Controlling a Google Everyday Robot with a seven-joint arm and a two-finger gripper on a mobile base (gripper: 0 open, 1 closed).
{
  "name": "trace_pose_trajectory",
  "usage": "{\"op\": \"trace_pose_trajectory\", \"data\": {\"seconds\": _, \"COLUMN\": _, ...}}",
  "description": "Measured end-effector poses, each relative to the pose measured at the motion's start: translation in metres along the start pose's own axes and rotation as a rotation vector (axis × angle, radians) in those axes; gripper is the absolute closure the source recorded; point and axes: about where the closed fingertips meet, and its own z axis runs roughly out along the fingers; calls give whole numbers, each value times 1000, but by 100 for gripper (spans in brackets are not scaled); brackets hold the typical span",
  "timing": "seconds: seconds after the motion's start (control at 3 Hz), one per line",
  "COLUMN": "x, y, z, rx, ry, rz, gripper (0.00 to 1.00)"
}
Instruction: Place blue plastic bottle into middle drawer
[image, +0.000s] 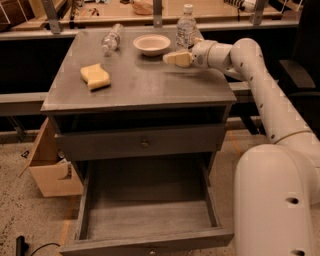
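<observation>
Saw claw (177, 58) just in front of bottle (186, 27), bowl (152, 44) near beside it; couldn't tell open or closed. Risked tipping tall bottle with a sideways nudge. Drawer (150, 220) well below, open.

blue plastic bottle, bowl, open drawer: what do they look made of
The blue plastic bottle looks like clear, glossy thin plastic: see-through, with a white cap. The bowl is matte off-white, perhaps paper or plastic. The middle drawer looks like grey-stained wood with a matte, flat-board finish. The gripper sits beside the bottle's base.
</observation>
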Motion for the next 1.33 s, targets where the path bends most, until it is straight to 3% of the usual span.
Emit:
{"op": "trace_pose_trajectory", "data": {"seconds": 0.33, "x": -9, "y": -12, "z": 7, "rx": 26, "ry": -41, "rz": -9, "gripper": 41}}
{"op": "trace_pose_trajectory", "data": {"seconds": 0.67, "x": -23, "y": -20, "z": -7, "rx": 55, "ry": -47, "rz": -29, "gripper": 64}}
{"op": "trace_pose_trajectory", "data": {"seconds": 1.0, "x": -55, "y": -6, "z": -46, "rx": 11, "ry": -68, "rz": -10, "gripper": 88}}
{"op": "trace_pose_trajectory", "data": {"seconds": 1.33, "x": -69, "y": 30, "z": -99, "rx": -121, "ry": -100, "rz": 85, "gripper": 100}}
